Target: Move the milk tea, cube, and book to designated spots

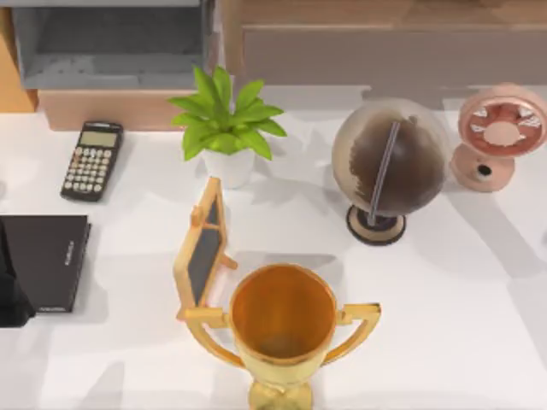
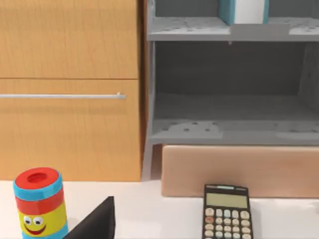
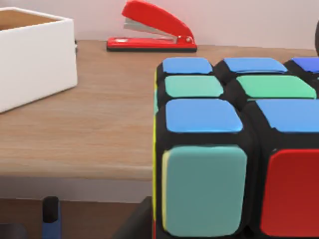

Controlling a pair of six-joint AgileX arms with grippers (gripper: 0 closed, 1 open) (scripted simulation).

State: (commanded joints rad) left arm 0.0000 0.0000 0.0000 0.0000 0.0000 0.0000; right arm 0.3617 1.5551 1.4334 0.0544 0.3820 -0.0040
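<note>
**A:** What do you count, left to right?

**B:** You have one milk tea cup (image 2: 39,203), banded red, blue and yellow with a smiling face. It stands on the white table (image 1: 479,325) in front of the wooden cabinet (image 2: 70,89). One black book (image 1: 47,256) lies flat at the table's left edge, and one calculator (image 1: 92,161) lies beyond it, in front of the tan box (image 2: 239,169) under the grey shelf unit (image 2: 229,129). Your one teal book (image 2: 243,10) stands upright on that unit's upper shelf. Then come one potted plant (image 1: 224,128), one small chalkboard (image 1: 203,248), one gold trophy (image 1: 284,325), one globe (image 1: 389,166) and one pink fan (image 1: 500,132).

**A:** And the cube?

**B:** There is one cube (image 3: 234,149), right up against your right arm's wrist camera. It is by the edge of a wooden surface (image 3: 99,124). One red stapler (image 3: 152,30) and one white box (image 3: 30,55) are behind it.

**A:** What stands in the way?

**B:** The trophy and chalkboard stand mid-table, touching or nearly so. The plant and globe stand behind them.

**A:** The jaws?

**B:** Your left arm (image 1: 10,295) sits at the left edge beside the black book. I cannot tell whether its grip is open or closed. For the right arm too, I cannot tell whether it grips the cube.
</note>
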